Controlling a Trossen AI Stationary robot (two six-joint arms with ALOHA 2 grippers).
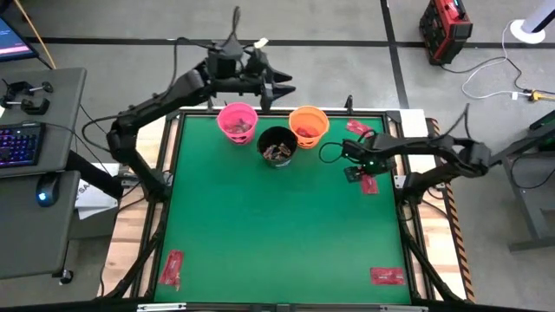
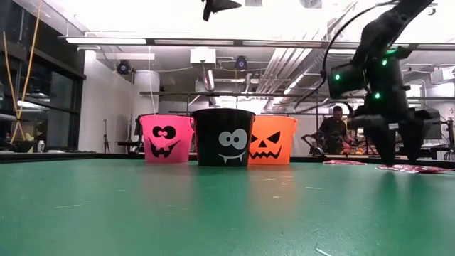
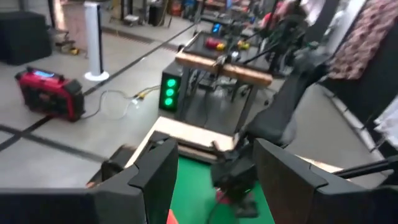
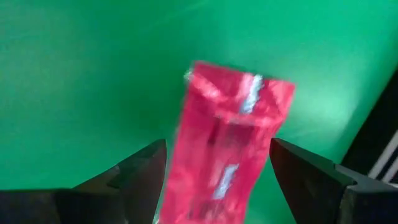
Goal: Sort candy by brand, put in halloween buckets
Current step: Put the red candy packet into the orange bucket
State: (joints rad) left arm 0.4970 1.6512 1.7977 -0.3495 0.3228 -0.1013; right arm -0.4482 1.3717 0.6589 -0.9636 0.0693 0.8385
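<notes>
no readable text, packet print blurred, buckets show only faces

The desk (image 1: 277,234) wears a matt green mat, smooth, with pale bare wood at its edges. The pink bucket (image 2: 166,139), black bucket (image 2: 223,137) and orange bucket (image 2: 273,140) look like smooth, faintly shiny plastic. The red candy packet (image 4: 227,149) is glossy crinkled foil with a silvery streak. The right claw (image 4: 217,180) has dull dark fingers.
</notes>
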